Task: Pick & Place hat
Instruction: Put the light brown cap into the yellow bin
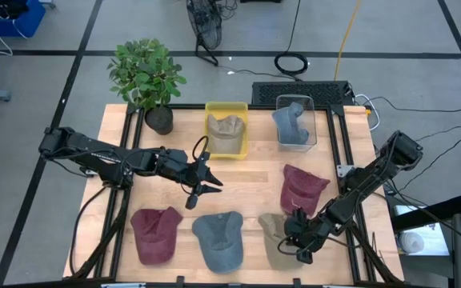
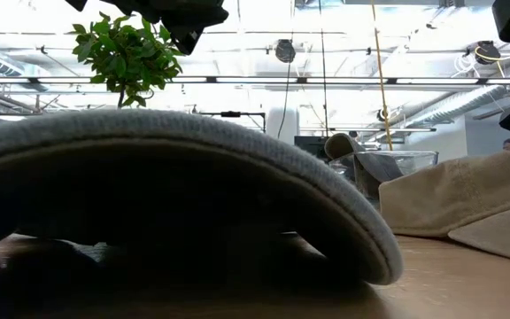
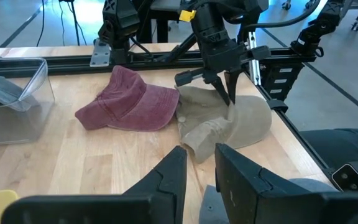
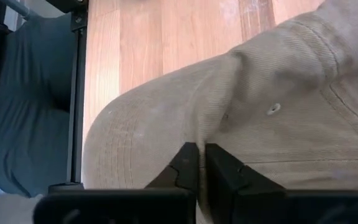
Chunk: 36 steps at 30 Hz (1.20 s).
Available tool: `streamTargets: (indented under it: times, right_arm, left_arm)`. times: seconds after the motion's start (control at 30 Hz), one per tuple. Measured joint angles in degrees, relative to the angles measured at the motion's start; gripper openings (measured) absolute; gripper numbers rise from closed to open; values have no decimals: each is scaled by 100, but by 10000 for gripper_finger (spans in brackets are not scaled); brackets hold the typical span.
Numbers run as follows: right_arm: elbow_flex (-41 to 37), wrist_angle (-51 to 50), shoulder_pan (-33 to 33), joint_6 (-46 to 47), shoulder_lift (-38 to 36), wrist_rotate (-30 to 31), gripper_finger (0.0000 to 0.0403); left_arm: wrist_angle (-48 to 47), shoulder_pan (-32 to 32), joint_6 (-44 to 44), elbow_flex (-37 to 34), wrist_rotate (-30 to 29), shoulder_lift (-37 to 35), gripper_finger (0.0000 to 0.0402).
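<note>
Pinching a fold of the tan cap [image 1: 272, 234], the right gripper [image 1: 297, 234] sits low at the table's [image 1: 246, 188] front right edge, its fingers [image 4: 188, 163] clenched with only a sliver of the cloth between them; the cap lies flat on the wood there, just in front of a maroon cap [image 1: 301, 189] and beside a blue-grey cap [image 1: 218, 238], with a second maroon cap [image 1: 156, 234] farther left along the front edge; the left gripper [image 1: 206, 178] hangs above the bare middle of the table, its fingers [image 3: 166, 180] a little apart and holding nothing; at the back, a yellow bin [image 1: 245, 142] holds another tan cap [image 1: 225, 132], a clear bin [image 1: 315, 136] holds a blue-grey cap [image 1: 291, 124], and a potted plant [image 1: 148, 78] stands at the back left corner.
</note>
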Motion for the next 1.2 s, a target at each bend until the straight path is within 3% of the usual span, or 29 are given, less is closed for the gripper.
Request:
streamTargets:
  times: [0.17,0.37,0.5,0.87,1.07,1.2]
  right_arm:
    - [0,37,0,5,0,-6,11]
    - [-4,515,0,-110,-84,-15,5]
    - [-4,861,-16,-186,-223,6,5]
    - [-4,1041,-266,-1200,-1126,313,5]
    - [-4,1034,-784,-2183,-1557,315,5]
    - [-4,1007,-1334,-2785,-1605,303,5]
  left_arm:
    - [182,0,-34,-7,0,0,88]
    - [1390,-252,-109,-7,357,57,88]
    - [1695,-550,175,-9,353,85,88]
    - [1636,-574,443,-7,-187,79,88]
    - [1530,-485,413,-7,-268,79,88]
    - [1521,-483,407,-7,-629,79,88]
